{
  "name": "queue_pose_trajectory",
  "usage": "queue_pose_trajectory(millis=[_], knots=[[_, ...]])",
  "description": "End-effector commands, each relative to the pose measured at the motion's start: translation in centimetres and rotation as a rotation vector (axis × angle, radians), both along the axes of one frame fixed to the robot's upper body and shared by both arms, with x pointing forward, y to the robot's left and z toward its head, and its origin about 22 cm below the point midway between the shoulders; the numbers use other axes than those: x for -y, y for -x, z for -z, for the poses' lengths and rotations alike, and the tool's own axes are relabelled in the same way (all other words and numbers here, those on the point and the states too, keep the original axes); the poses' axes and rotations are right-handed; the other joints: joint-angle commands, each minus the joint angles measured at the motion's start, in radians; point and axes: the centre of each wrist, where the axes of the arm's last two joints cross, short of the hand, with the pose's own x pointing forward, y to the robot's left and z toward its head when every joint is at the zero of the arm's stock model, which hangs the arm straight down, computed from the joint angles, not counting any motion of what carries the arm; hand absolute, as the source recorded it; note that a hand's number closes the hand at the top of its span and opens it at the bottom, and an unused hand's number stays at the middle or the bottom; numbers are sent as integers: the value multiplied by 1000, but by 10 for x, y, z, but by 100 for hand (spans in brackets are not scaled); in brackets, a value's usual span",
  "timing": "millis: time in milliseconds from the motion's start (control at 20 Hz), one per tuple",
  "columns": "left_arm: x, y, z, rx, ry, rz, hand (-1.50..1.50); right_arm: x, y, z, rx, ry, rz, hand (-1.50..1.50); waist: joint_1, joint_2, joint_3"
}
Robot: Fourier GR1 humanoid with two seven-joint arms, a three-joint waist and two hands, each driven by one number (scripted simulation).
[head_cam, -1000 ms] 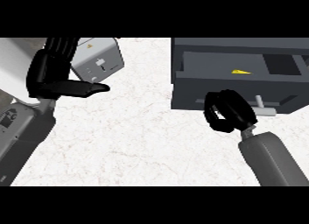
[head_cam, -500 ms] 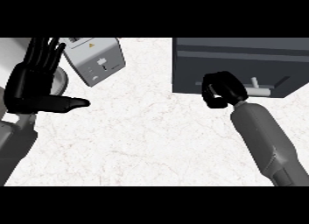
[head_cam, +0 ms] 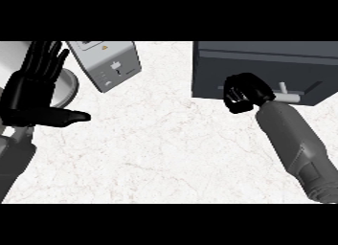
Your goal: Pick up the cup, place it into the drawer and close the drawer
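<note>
Head view only. White marbled counter [head_cam: 164, 143] fills most of the frame.

R hand [head_cam: 243, 92] sits at the front face of the dark grey drawer unit [head_cam: 270, 67], upper right. Fingers curled in tight, a fist w/ nothing visibly held, knuckles against or just in front of the drawer front; can't tell if actually touching. Grey forearm [head_cam: 298, 148] runs down to the lower right edge. Pale handle [head_cam: 288, 93] pokes out just right of the fist, partly hidden behind it. Drawer front looks flush w/ the unit, no open gap showing.

L hand [head_cam: 33, 91] at the left edge, fingers straight and spread, pointing up, thumb sticking out to the right; holding nothing. Resting there, well apart from the drawer.

Cup: not visible anywhere on the counter or in either hand, so its place can't be told.

Other stuff: light grey box-like appliance [head_cam: 107, 64] w/ small markings, tilted, upper centre-left, just right of L fingers. Pale round object [head_cam: 64, 88] partly hidden behind L hand.
</note>
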Motion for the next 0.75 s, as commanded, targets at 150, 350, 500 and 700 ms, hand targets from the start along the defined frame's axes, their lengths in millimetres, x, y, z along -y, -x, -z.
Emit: queue_pose_trajectory(millis=[150,350,500,700], knots=[[5,2,8,-7,13,45,-150,36,-24,-49,14,-22,124,150,31,34,5],[5,3,17,-20,25,55,-150,47,-20,-45,38,-69,138,150,36,41,6],[14,1,12,-11,21,70,-150,54,-18,-42,50,-92,146,150,40,42,7],[10,1,24,-19,12,42,-150,49,-22,-49,64,-116,129,150,39,45,6]])
